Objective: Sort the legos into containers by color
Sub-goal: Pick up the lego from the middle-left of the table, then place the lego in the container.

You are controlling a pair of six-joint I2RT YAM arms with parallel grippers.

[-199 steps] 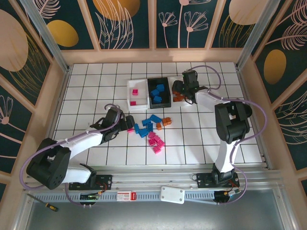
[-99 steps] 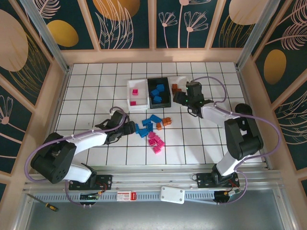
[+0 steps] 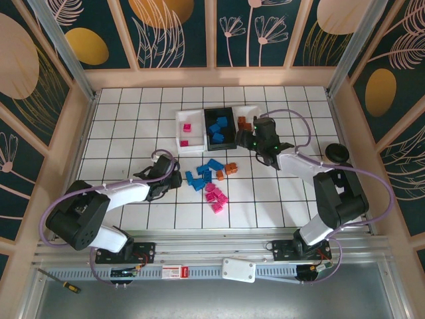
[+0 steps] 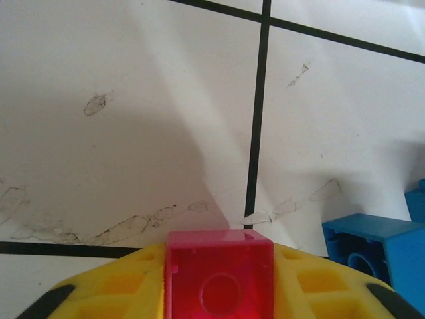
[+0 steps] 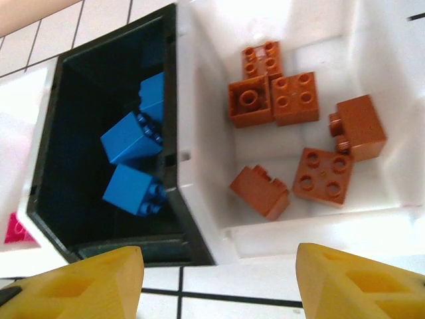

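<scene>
One magenta brick [image 4: 219,272] sits between the yellow fingers [image 4: 106,289] of the left gripper [image 3: 174,178], low over the tile floor just left of the loose pile [image 3: 207,181]. The jaws pinch it on two flanks. On the right gripper [image 5: 222,279] the jaws are spread with nothing between. It hovers at the near edge of the right white tray [image 5: 398,73], which holds orange-brown bricks, and the black tray [image 5: 50,166], which holds blue.

Risks (judged):
- The hold is out at the fingertips, so the brick may twist or drop on lifting.
- A blue brick [image 4: 375,249] lies near on the right; a sideways drag would knock it.
- The left white tray [image 3: 196,118] lies far and right; an overshoot lands pink in black.

Orientation: the hollow underside faces the wrist camera, studs away. The face looks square, so the long axis cannot be told.
</scene>
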